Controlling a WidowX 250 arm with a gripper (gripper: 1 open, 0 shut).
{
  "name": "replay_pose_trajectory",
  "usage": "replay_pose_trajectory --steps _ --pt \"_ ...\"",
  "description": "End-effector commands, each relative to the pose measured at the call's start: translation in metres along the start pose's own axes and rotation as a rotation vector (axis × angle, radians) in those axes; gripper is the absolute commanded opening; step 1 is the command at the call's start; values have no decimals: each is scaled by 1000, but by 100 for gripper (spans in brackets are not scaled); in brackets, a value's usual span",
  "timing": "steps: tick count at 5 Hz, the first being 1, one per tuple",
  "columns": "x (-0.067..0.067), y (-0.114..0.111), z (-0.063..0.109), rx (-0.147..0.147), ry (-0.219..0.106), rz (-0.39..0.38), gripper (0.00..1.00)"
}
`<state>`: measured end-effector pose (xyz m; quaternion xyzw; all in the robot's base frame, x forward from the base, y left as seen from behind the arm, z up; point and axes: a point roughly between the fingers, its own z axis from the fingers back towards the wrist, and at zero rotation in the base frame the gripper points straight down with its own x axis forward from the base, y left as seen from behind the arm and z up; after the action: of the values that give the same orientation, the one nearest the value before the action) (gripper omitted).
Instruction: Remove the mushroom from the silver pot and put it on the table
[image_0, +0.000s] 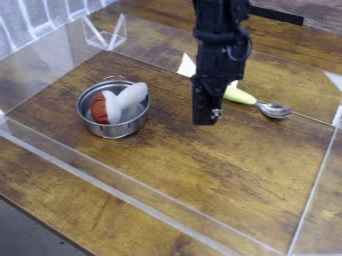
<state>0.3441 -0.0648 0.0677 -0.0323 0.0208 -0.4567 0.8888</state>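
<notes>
A metal spoon with a yellow-green handle lies near the right edge, with clear acrylic walls (160, 199) all around.

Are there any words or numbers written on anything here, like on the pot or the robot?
None that can be read. The silver pot, the mushroom in it, the metal spoon, the gripper and the table show no letters, numbers or signs.
</notes>
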Motion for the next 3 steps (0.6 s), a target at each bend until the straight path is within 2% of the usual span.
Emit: replay_pose_trajectory --steps 1,2,3 --pt "17 13 12 60 -51 -28 0" --pt "24 21 5 62 -53 -32 0" --pt "22 23 19 67 -55 33 0"
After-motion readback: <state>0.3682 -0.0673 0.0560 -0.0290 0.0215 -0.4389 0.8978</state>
